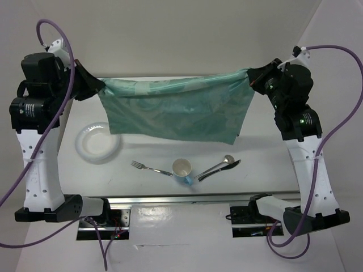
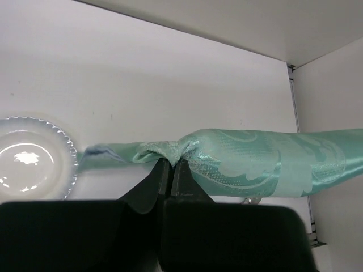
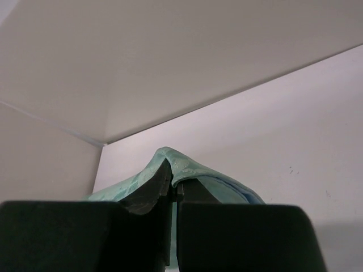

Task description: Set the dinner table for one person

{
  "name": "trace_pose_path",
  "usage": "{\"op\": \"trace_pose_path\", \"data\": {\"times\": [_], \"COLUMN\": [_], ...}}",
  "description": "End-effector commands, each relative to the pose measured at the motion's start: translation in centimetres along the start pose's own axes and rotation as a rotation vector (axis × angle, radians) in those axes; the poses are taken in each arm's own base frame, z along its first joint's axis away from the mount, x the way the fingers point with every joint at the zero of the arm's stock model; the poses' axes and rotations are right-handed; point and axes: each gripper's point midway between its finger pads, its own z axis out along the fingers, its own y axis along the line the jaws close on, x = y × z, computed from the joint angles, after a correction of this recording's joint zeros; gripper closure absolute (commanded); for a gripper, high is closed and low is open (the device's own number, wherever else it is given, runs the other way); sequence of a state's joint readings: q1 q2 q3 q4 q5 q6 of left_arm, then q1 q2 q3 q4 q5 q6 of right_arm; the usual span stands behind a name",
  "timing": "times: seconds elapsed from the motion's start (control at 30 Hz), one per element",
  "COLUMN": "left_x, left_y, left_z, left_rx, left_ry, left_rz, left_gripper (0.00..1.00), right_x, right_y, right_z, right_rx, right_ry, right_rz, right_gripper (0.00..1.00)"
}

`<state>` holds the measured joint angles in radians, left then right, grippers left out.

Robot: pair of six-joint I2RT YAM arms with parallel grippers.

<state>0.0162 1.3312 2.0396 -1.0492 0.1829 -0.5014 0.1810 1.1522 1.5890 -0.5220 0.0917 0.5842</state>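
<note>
Both arms are up, and the pale green placemat (image 1: 176,110) hangs stretched between them like a banner over the far half of the counter (image 1: 266,164). The left tool (image 1: 96,88) is clenched on the cloth's left top corner; its wrist view shows the left tool (image 2: 172,163) with black fingers pressed together and the placemat (image 2: 255,164) bunched into a tight twist right at the tips. On the other side, the right tool (image 1: 252,79) pinches the right top corner, and from its own camera the right tool (image 3: 173,170) is clamped on a fold of the placemat (image 3: 187,167) that humps over the fingertips. The cloth's top edge sags a little in the middle; I can't tell whether its lower edge brushes the counter. Down on the white surface, the clear scalloped plate (image 1: 99,141) sits at the left, below the cloth's left corner, and the plate (image 2: 28,164) shows at the left wrist view's edge too. Nearer the arms lies a loose row: the fork (image 1: 150,168), then the blue-sided cup (image 1: 182,169) just right of it with its mouth showing, then the spoon (image 1: 227,159) and knife (image 1: 232,165) lying side by side at a slant, their handles pointing at the cup. A metal rail (image 1: 187,199) runs along the near edge between the two arm bases.
</note>
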Motion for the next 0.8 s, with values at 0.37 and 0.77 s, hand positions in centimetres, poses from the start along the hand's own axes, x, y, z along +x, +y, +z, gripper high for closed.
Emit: {"op": "trace_pose_path", "data": {"times": [0.37,0.77], "left_x": [4.5,6.0], "left_y": [7.2,11.5], "left_z": [21.0,30.0], "left_rx": [-0.131,-0.137], "left_ry": [0.286,0.276], "left_rz": [-0.091,-0.126], "left_gripper": [1.00,0.02], "right_x": [11.0,20.1], "right_y": [-8.8,-16.5], "right_z": [18.7,27.0], "right_rx": [0.132,0.239], "right_ry": [0.271,0.453], "right_rz": [-0.023,0.003], "right_gripper": [1.00,0.22]}}
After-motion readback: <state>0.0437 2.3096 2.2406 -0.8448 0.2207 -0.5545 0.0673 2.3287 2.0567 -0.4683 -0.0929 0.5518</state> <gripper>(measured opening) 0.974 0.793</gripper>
